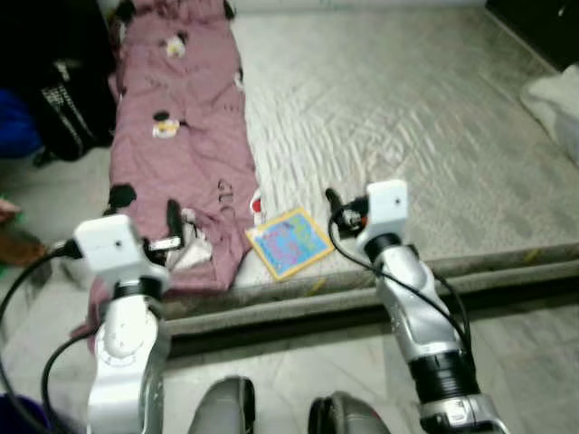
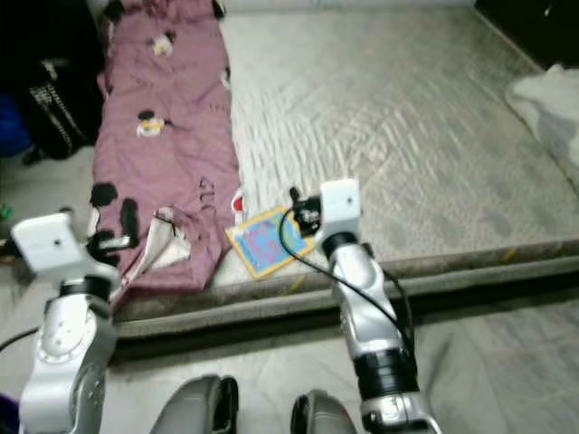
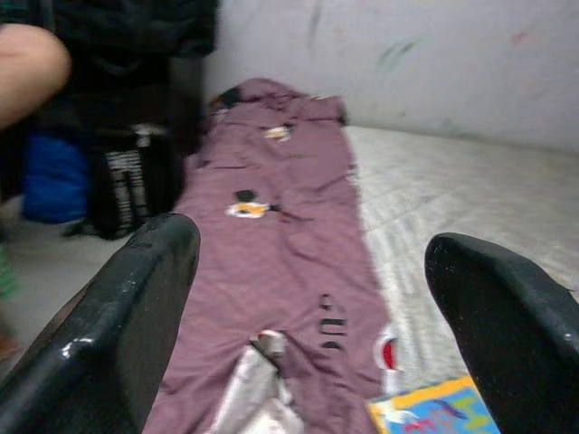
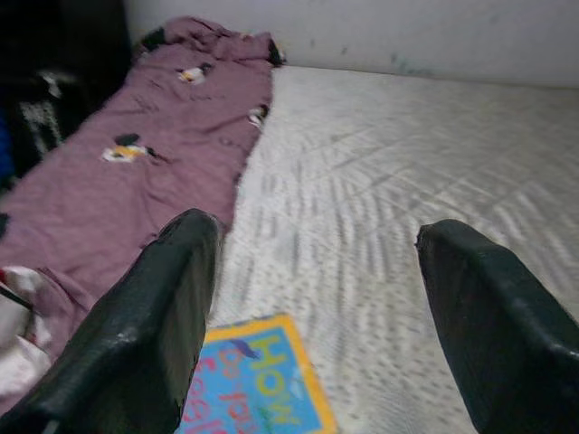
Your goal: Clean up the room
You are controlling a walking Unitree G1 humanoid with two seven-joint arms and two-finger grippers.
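Book [image 1: 289, 242], yellow border, blue cover, lies at mattress [image 1: 434, 117] front edge beside mauve blanket [image 1: 176, 117] along left edge. Cover reads "How"; rest unclear. Left gripper [image 3: 335, 307] and right gripper [image 4: 308, 298] wide open, empty, above front edge. Mattress right side bare.

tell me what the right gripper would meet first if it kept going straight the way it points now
Probably the far part of the mattress; the colourful book at the mattress edge is below the line of the right gripper. Its jaws are open. Depth is unclear, so it might pass over to the back wall.
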